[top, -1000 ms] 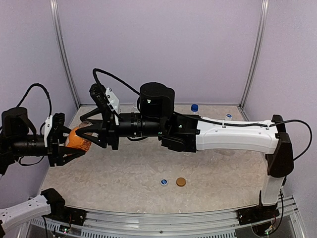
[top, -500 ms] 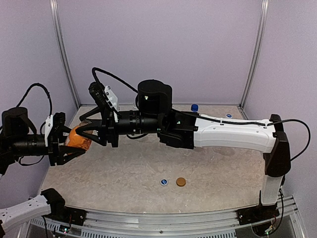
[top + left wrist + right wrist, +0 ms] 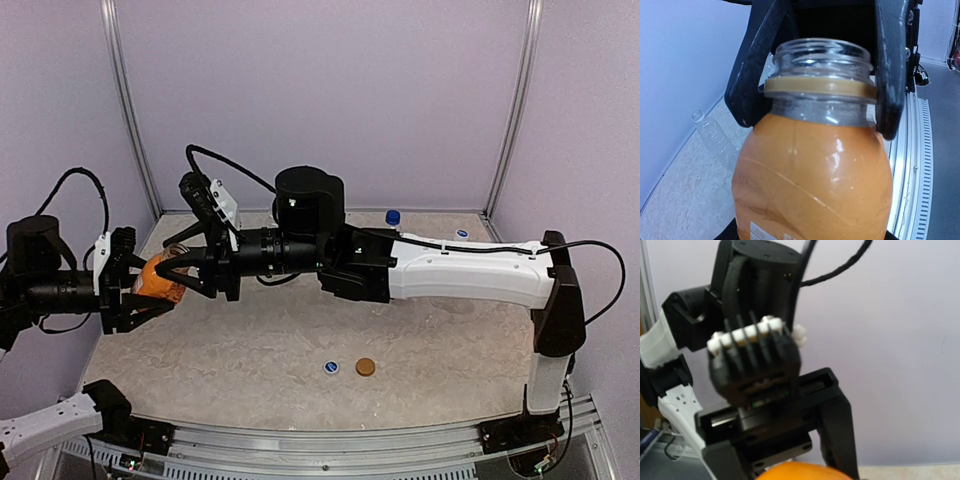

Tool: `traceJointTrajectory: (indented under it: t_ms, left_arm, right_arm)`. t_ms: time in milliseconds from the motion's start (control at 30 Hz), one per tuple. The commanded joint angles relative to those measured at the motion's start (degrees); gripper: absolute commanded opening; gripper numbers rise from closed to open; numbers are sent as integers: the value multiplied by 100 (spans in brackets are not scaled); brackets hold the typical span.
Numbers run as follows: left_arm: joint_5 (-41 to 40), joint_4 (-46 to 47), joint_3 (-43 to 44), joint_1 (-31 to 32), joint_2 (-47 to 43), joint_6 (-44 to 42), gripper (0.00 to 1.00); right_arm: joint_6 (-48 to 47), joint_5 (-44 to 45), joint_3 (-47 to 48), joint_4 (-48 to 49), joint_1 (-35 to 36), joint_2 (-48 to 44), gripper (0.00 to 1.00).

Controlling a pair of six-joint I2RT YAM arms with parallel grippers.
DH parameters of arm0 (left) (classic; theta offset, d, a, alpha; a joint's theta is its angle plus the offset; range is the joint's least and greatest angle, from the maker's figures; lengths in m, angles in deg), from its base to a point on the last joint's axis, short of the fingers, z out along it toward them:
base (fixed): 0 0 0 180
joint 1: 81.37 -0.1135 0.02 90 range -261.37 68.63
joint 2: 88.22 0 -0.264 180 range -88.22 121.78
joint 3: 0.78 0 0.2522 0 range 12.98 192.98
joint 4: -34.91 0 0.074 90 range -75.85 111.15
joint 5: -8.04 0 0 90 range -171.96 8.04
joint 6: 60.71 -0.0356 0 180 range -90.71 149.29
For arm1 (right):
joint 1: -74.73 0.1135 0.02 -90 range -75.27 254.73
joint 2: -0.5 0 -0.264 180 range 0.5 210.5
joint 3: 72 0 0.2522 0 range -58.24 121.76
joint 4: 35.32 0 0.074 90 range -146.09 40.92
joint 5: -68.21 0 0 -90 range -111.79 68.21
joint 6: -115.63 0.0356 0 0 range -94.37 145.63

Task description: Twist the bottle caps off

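Left claw (image 3: 150, 284) grips the orange bottle (image 3: 810, 170); right claw (image 3: 815, 121) straddles its open neck, grip unclear.

Lilac walls (image 3: 330, 90) and metal posts (image 3: 126, 110) enclose a marbled tabletop (image 3: 250, 360).

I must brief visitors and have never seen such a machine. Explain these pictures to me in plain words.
These are two robot arms bolted to a table. The wide picture looks down from above and behind them. The other two come from small cameras on each wrist. The left tool grips an orange bottle whose mouth is open, with no cap on it. The right arm reaches across, and the right tool has a finger on either side of the bottle's neck. Whether they pinch it I cannot tell. On the table a blue cap and a brown cap lie side by side, and a clear bottle sits by the wall.
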Motion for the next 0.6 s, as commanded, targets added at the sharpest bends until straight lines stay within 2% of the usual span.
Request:
traceJointTrajectory:
  t_ms: [0,100,200,300,367,467,567]
  left_arm:
    - [197,126,94,36,-46,-101,42]
    - [189,134,98,44,-61,-107,42]
    - [162,116,82,44,-69,-126,42]
    - [170,123,34,44,-92,-99,42]
    - [153,133,-22,44,-127,-82,46]
    - [99,175,-153,44,-181,-7,68]
    - [78,231,-257,44,-244,50,81]
  right_arm:
    - [51,218,-148,-73,-150,52,37]
    - [-4,185,-118,-190,-147,59,24]
    - [-55,175,-115,-234,-145,15,0]
    - [-120,177,-109,-284,-147,-53,0]
    - [-163,224,-92,-351,-148,-89,0]
    - [-209,414,-30,-502,-149,-124,0]
    - [-233,541,1,-603,-147,-128,0]
